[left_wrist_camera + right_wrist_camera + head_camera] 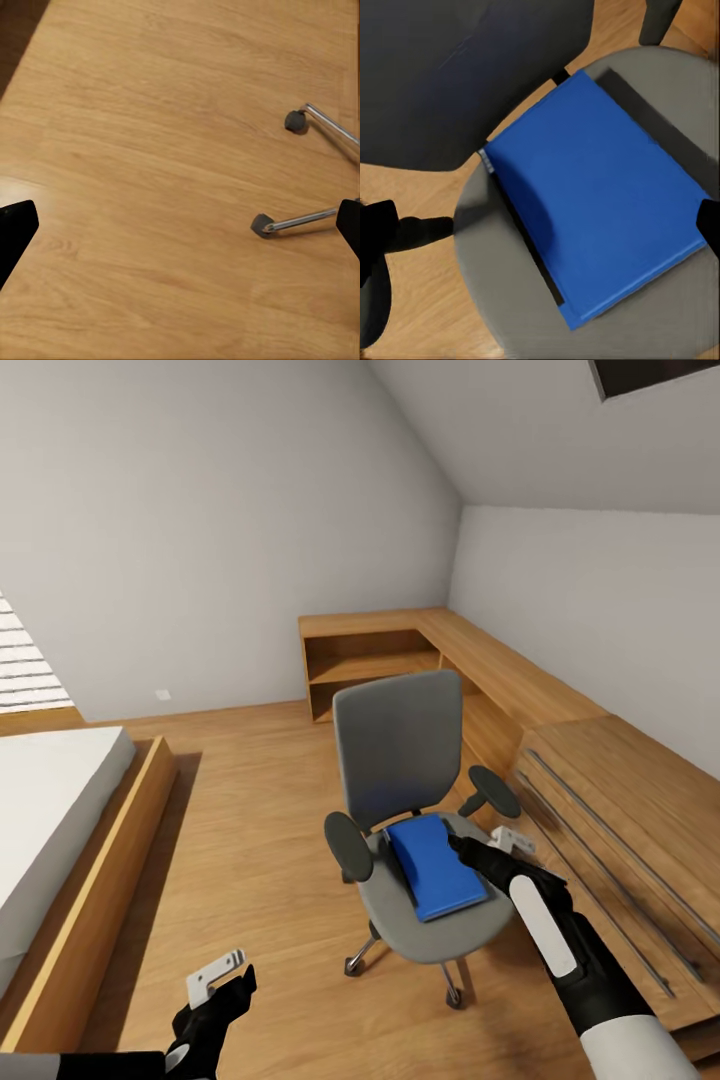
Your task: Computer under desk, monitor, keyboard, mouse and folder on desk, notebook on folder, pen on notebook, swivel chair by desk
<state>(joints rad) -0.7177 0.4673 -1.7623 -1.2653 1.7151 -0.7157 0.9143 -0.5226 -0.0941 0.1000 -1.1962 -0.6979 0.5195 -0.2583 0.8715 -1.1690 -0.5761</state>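
Folder and swivel chair sat at the middle of the head view: the bright blue folder lay flat on the grey seat, angled, with its far end close under the grey backrest. In the right wrist view we saw the same folder covering much of the seat, its black edge showing along one long side, with a dark strip of shadow or another flat thing along its far long side; we could not tell which.

Our right gripper hovered at the seat's right edge, just beside the folder's right side and near the chair's right armrest. The right wrist view showed only dark finger tips at the two side edges with the folder between them, so those jaws stood wide and held nothing.

Our left gripper hung low at the lower left of the head view, over the light wood floor, well apart from the chair. In the left wrist view its dark tips also sat at the far side edges, so those jaws were wide and empty too; two silver chair legs with castors showed on the floor.

A bed filled the left edge, and a light-wood dresser with long bar handles ran along the right wall.
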